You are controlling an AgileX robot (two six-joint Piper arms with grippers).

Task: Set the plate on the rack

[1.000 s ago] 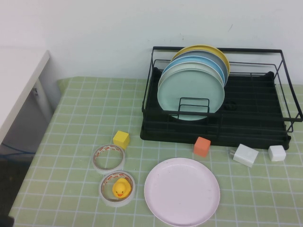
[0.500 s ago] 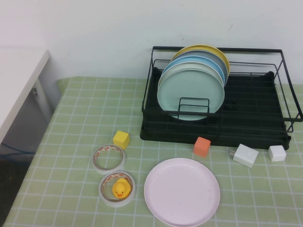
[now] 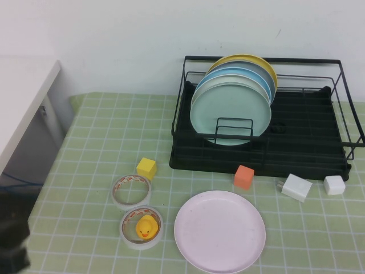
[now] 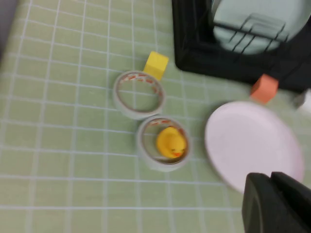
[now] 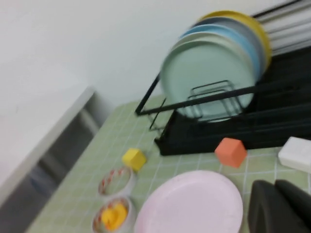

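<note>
The pale pink plate [image 3: 219,231] lies flat on the green checked cloth at the front, just before the black wire rack [image 3: 256,162]. The rack holds mint-green [image 3: 228,111], blue and yellow plates upright at its left end. The plate also shows in the left wrist view [image 4: 252,143] and the right wrist view [image 5: 189,206]. My left gripper [image 4: 271,191] is shut and empty, raised above the table well to the left of the plate. My right gripper [image 5: 275,196] is shut and empty, raised to the right of the plate. In the high view only a dark part of my left arm [image 3: 12,242] shows.
An orange cube [image 3: 243,176] sits between plate and rack. A yellow cube [image 3: 146,168], a tape roll [image 3: 130,191] and a second roll holding a yellow duck [image 3: 141,228] lie left of the plate. Two white blocks [image 3: 296,187] [image 3: 333,184] lie at the right. A white counter [image 3: 23,103] stands left.
A dark part of my left arm has come into the high view at the lower left corner. The plate and the other things have not moved.
</note>
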